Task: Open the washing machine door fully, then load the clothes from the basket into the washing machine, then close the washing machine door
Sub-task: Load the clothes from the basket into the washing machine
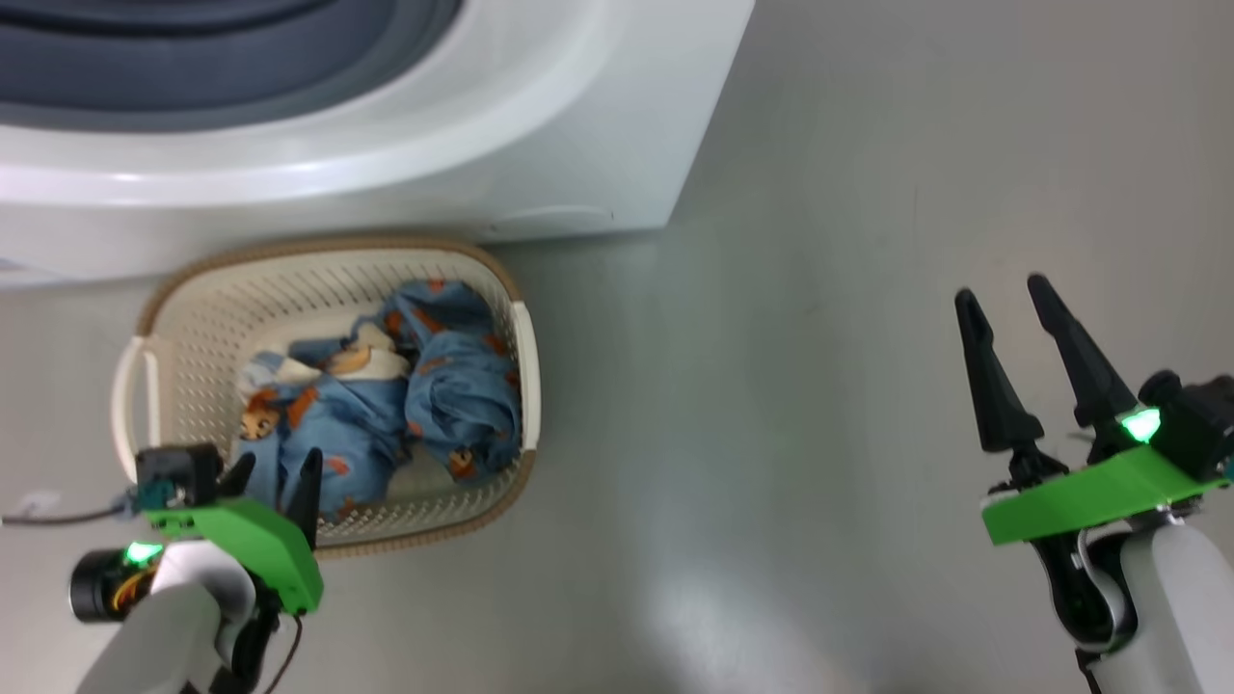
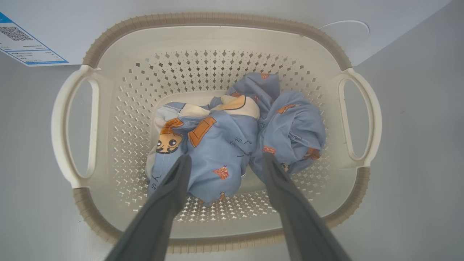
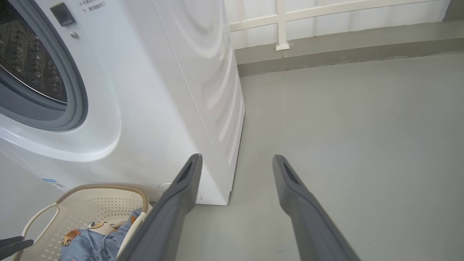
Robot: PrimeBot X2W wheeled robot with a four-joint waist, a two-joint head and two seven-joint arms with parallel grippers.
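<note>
The cream basket (image 1: 241, 318) with a brown rim sits on the floor against the front of the white washing machine (image 1: 578, 145). Blue printed clothes (image 1: 453, 386) lie bunched in it. My left gripper (image 1: 275, 470) hangs open over the basket's near edge. In the left wrist view its fingers (image 2: 174, 188) straddle the clothes (image 2: 224, 145), with nothing between them. My right gripper (image 1: 1003, 292) stands open over bare floor, far right of the basket. The washing machine door is out of view. The machine's mouth (image 3: 32, 72) is uncovered, showing the grey gasket and steel drum.
Grey floor (image 1: 819, 386) spreads to the right of the machine and basket. A low wall with a white railing (image 3: 282, 25) closes the far side. A blue label (image 2: 21, 43) sits low on the machine's front, just behind the basket (image 2: 217, 18).
</note>
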